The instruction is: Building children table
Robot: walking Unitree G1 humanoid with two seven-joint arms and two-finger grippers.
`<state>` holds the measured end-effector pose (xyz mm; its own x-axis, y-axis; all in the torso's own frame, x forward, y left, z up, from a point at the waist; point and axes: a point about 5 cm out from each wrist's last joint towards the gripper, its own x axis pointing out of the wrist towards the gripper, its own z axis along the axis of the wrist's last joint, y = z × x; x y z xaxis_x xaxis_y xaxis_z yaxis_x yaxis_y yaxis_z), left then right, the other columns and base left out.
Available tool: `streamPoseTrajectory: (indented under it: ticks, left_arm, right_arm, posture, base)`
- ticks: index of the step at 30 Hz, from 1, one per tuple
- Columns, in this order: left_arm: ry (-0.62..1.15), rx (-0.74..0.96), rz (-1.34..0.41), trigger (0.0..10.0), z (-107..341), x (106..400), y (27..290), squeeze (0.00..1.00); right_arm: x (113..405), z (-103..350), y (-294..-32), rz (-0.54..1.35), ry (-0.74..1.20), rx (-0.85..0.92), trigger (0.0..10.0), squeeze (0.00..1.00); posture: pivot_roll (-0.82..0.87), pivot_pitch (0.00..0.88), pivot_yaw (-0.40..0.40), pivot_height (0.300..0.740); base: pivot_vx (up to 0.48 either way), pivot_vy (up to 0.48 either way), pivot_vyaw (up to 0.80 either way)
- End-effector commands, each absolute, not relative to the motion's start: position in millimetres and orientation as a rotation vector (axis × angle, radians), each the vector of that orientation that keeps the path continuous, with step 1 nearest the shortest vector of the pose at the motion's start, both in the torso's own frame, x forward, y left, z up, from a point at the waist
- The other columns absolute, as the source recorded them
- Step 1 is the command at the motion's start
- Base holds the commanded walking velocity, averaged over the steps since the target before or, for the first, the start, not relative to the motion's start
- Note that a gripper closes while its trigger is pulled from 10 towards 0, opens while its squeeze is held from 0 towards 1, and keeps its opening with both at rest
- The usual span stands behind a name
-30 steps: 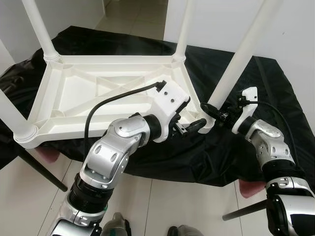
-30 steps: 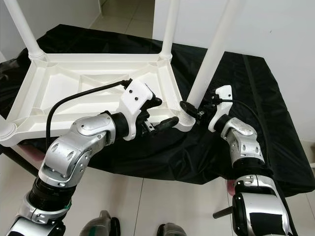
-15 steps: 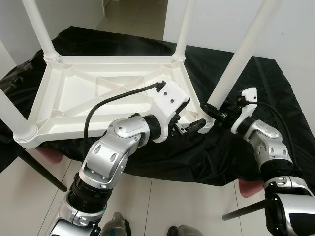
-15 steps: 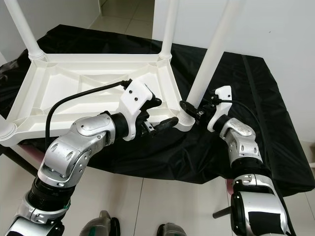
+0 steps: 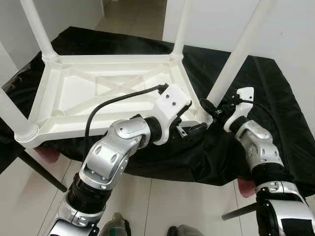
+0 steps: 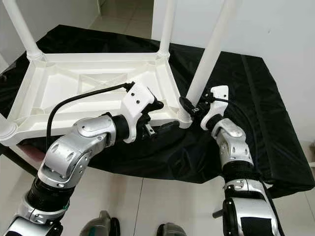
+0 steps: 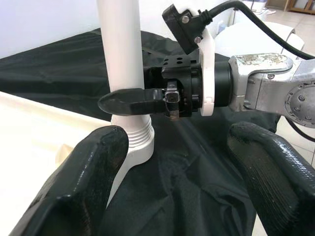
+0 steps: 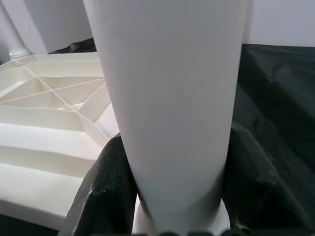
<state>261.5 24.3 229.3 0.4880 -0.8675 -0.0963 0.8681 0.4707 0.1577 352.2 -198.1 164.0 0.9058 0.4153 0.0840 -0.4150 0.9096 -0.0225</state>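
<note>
1. The near-right table leg (image 5: 235, 60) now stands in its socket at the corner of the upturned white tabletop (image 5: 69, 93); a second ago it leaned about the same, with its foot already at that corner.
2. The right gripper (image 5: 210, 106) has moved inward toward that corner, its fingers (image 8: 106, 189) clasping the leg's base on both sides.
3. The right forearm has swung in toward the leg as well, and the wrist sits at about the same height beside it.
4. The left gripper (image 5: 193, 129) has drawn slightly back from the leg's base, fingers (image 7: 83, 182) spread apart.
</note>
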Motion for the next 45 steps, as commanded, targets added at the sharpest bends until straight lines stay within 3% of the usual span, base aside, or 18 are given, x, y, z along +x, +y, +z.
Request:
streamPoseTrajectory:
  ticks: [1,7,28,40,41,45]
  left_arm:
    - [-0.002,0.188,-1.085,10.0,228.7,258.4,22.0,0.00]
    - [-0.002,0.190,-1.091,10.0,228.5,257.4,21.6,0.00]
    - [-0.010,0.195,-1.101,10.0,228.4,258.7,18.3,0.00]
    - [-0.015,0.193,-1.099,10.0,228.7,261.0,18.0,0.00]
    - [-0.015,0.193,-1.099,10.0,228.7,261.0,18.1,0.00]
    - [-0.015,0.194,-1.096,10.0,228.6,261.3,18.4,0.00]
  right_arm:
    - [350.5,159.9,-203.9,0.376,-0.072,0.021,10.0,0.00]
    - [344.9,163.8,-192.9,0.301,-0.110,0.014,10.0,0.00]
    - [320.3,147.2,-160.2,-0.240,-0.056,0.009,10.0,0.00]
    - [319.6,145.9,-151.9,-0.256,-0.036,0.020,10.0,0.00]
    - [319.2,147.1,-150.5,-0.241,-0.044,0.034,10.0,1.00]
    - [318.8,149.6,-149.7,-0.231,-0.061,0.041,10.0,1.00]
  posture:
    - [0.05,0.022,-0.028,0.740]
    - [0.05,0.018,-0.028,0.740]
    - [0.04,0.000,-0.029,0.740]
    - [0.04,0.000,-0.029,0.740]
    - [0.04,0.000,-0.030,0.740]
    - [0.04,0.000,-0.030,0.740]
  base:
    - [0.000,0.000,0.00]
    - [0.000,0.000,0.00]
    - [0.000,0.000,0.00]
    - [0.000,0.000,0.00]
    - [0.000,0.000,0.00]
    - [0.000,0.000,0.00]
